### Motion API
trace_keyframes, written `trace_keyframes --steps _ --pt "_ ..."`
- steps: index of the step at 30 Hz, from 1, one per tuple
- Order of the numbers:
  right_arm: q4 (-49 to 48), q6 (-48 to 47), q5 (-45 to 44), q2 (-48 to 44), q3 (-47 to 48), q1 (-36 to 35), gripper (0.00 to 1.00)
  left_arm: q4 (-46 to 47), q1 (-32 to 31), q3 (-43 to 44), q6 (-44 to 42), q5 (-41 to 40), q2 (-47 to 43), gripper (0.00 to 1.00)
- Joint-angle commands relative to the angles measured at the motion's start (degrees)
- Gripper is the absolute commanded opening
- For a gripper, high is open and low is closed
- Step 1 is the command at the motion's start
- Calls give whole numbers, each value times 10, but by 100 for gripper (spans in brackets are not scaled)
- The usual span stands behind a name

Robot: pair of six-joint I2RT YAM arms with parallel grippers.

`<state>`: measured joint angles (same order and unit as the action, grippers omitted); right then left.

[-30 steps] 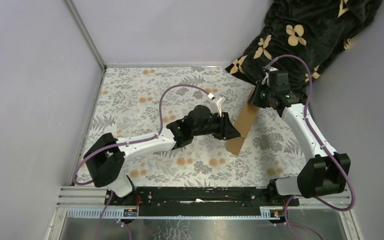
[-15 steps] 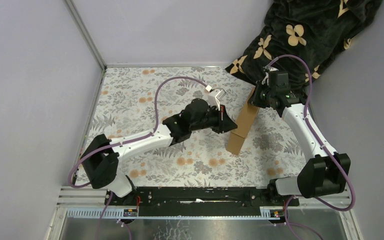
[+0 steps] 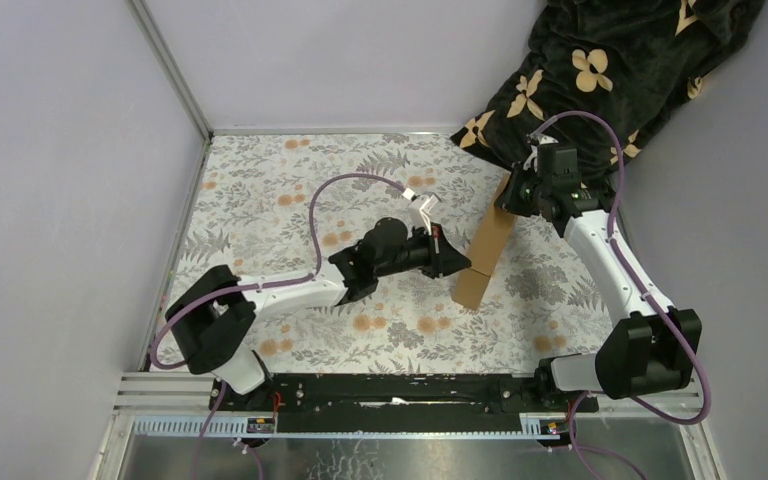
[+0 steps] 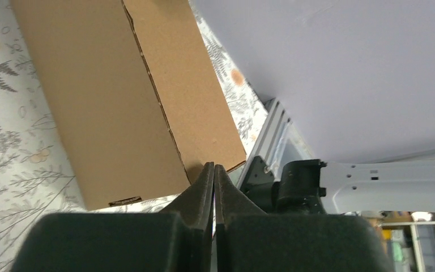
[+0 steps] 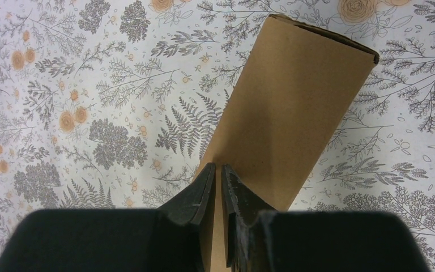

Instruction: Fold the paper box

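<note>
Paper box (image 3: 485,250) tilted on edge, right gripper (image 5: 216,168) pinching its far end, left gripper (image 4: 214,168) closed, seemingly touching its side

Both arms same build. Left arm (image 3: 280,288) and right arm (image 3: 608,255): smooth white link shells, chunky black joint housings, big rounded black shoulder blocks at the base. A purple cable (image 3: 322,200) runs along each arm; the left one has a white connector near the wrist. Left gripper (image 3: 460,266) and right gripper (image 3: 512,200) all black. Fingers (image 4: 195,198) matte black, wedge-shaped, tapering to thin tips. Small dark screw holes dot the right arm's white link in the left wrist view.
</note>
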<state>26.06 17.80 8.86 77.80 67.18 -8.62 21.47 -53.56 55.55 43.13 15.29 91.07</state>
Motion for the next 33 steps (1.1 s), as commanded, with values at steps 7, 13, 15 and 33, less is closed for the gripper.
trace_keyframes --steps 7,13,15,33 --pt "62 -3 -11 9 0 -3 16 -17 -28 -81 25 -5 20 5" --pt "61 4 2 -6 76 -3 25 -121 2 38 -30 1 -15 12" --pt "56 11 8 -12 103 -3 26 -150 15 80 -41 8 -20 16" --pt "-5 74 -201 -23 -10 59 32 -202 181 197 -63 69 107 31"
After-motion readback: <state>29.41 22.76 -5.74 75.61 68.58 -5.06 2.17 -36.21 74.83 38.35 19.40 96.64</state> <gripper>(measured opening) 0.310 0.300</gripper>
